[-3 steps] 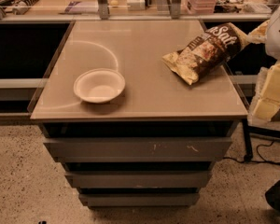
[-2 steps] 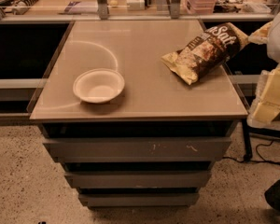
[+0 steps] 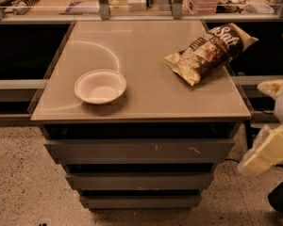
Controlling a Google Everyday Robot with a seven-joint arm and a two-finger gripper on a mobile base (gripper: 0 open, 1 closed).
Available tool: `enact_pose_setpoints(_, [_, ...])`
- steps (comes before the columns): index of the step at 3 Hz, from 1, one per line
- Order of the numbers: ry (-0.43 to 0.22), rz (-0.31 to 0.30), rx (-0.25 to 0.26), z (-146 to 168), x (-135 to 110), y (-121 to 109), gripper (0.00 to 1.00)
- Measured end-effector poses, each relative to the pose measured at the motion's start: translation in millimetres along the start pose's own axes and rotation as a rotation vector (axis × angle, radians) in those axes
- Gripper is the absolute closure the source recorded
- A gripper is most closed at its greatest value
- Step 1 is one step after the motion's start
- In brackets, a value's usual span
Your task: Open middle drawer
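- The gripper hangs at the right edge of the camera view, just off the cabinet's front corner; it is fully open.
- The middle drawer sits left of the gripper and slightly lower, closed and apart from it.
- A white bowl and a chip bag lie on the tabletop, above and left of the gripper.

Warm overhead light is being mirrored on the glossy beige tabletop and caught by the pale gripper at the right edge.

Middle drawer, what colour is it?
The middle drawer is grey, camera view; gripper at the picture's right edge.
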State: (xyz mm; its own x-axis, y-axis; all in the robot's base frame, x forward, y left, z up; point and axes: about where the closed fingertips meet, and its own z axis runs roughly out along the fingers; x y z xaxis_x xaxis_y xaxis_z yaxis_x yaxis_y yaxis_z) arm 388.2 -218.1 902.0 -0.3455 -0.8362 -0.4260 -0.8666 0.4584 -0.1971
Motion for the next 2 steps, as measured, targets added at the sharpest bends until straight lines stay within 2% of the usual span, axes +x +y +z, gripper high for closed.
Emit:
enact_pose_setpoints(1, [-0.129, 0.146, -0.058, 62, 34, 31, 0.00])
enact_pose_setpoints(2, [-0.201, 0.233, -0.038, 79, 35, 33, 0.00])
